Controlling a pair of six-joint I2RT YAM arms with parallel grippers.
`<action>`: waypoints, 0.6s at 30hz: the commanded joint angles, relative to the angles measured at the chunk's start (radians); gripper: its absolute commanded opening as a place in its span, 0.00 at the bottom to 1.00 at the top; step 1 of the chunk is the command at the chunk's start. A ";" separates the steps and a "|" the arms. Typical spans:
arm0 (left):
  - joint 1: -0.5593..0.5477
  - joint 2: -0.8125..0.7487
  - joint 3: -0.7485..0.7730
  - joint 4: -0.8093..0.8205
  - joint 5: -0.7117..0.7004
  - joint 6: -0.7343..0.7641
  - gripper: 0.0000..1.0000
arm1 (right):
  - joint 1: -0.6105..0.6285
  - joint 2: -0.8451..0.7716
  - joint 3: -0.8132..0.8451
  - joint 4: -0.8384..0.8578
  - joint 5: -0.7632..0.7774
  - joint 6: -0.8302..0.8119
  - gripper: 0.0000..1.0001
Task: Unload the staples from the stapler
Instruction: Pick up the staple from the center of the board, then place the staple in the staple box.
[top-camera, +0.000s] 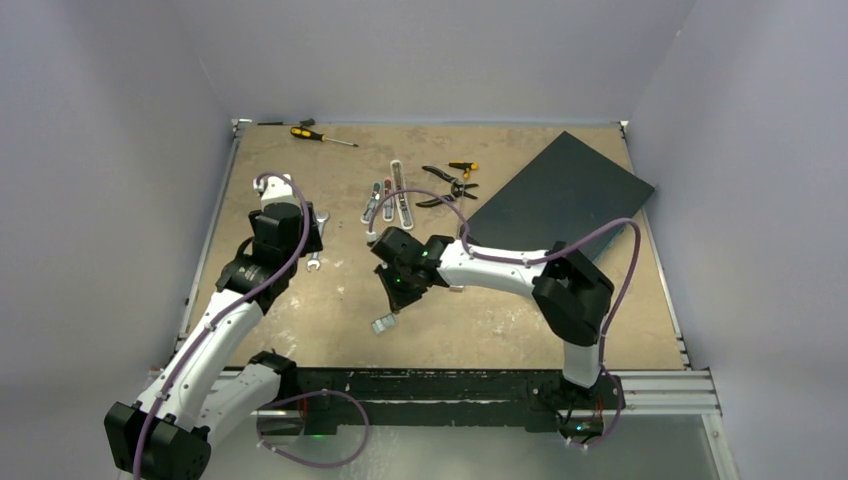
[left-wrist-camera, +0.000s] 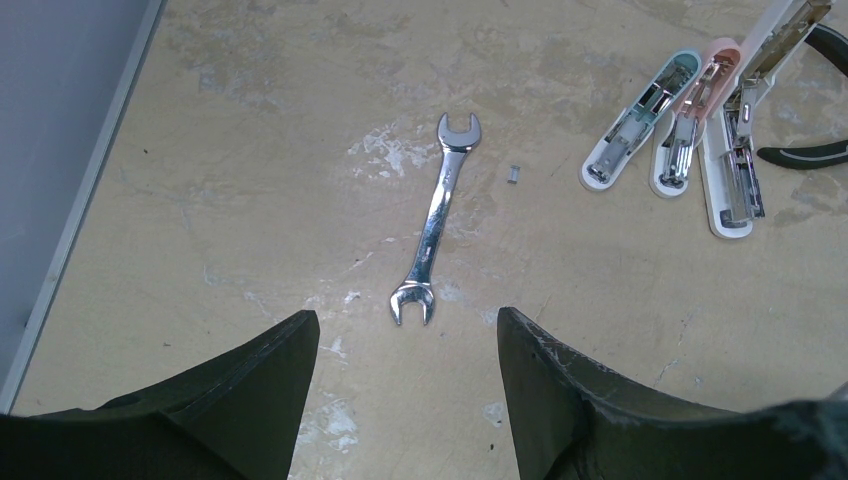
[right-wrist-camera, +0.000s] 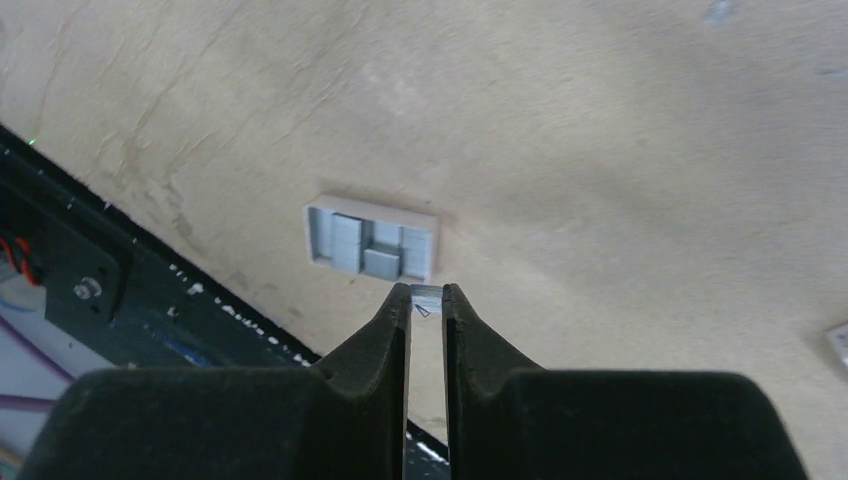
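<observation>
- Right gripper (right-wrist-camera: 427, 296), clamped on a staple strip (right-wrist-camera: 429, 290): centre it over the small tray (right-wrist-camera: 318, 228) by the table (right-wrist-camera: 620, 140) near edge, then release
- Left gripper (left-wrist-camera: 405, 320) jaws apart, holding nothing

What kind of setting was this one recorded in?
Probably a robot lab's enclosed test bench: plain grey walls box in a worn tan tabletop, with a screwdriver, pliers and a wrench scattered near opened staplers.

The tan tabletop (left-wrist-camera: 250, 150) is matt, scuffed; the silver double-ended metal wrench (left-wrist-camera: 434, 222) gleams; grey metal staples (right-wrist-camera: 347, 243) look dull.
</observation>
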 joint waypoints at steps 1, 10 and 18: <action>-0.008 -0.009 -0.005 0.038 0.004 0.011 0.64 | 0.037 0.019 0.053 0.003 -0.052 0.022 0.16; -0.010 -0.012 -0.005 0.038 0.004 0.011 0.65 | 0.052 0.060 0.076 -0.016 -0.015 0.015 0.17; -0.010 -0.011 -0.005 0.038 0.004 0.011 0.65 | 0.052 0.061 0.099 -0.020 0.057 0.026 0.18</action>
